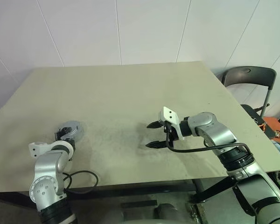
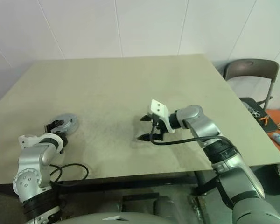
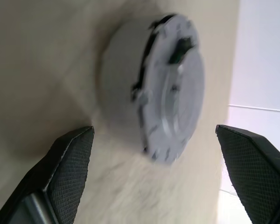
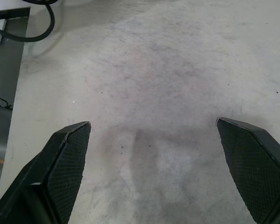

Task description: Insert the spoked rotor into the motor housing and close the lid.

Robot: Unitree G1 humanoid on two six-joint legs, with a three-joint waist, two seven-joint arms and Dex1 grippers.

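Observation:
A grey lid [image 3: 175, 88] with a ribbed edge and a raised grey centre sits flat on top of the round motor housing [image 3: 116, 79] at the table's left front [image 1: 73, 129]. My left gripper [image 1: 64, 136] is open just short of this stack, its fingers [image 3: 70, 154] spread wider than the stack and apart from it. The spoked rotor is hidden. At the middle of the table my right gripper [image 1: 149, 135] points left and is open over bare tabletop, nothing between its fingers [image 4: 67, 149].
The beige table [image 1: 130, 93] stretches far back to a white wall. A black chair [image 1: 249, 77] stands past the right edge, with small clutter [image 1: 270, 128] beside it. A black cable [image 1: 81, 179] loops over the front edge under my left arm.

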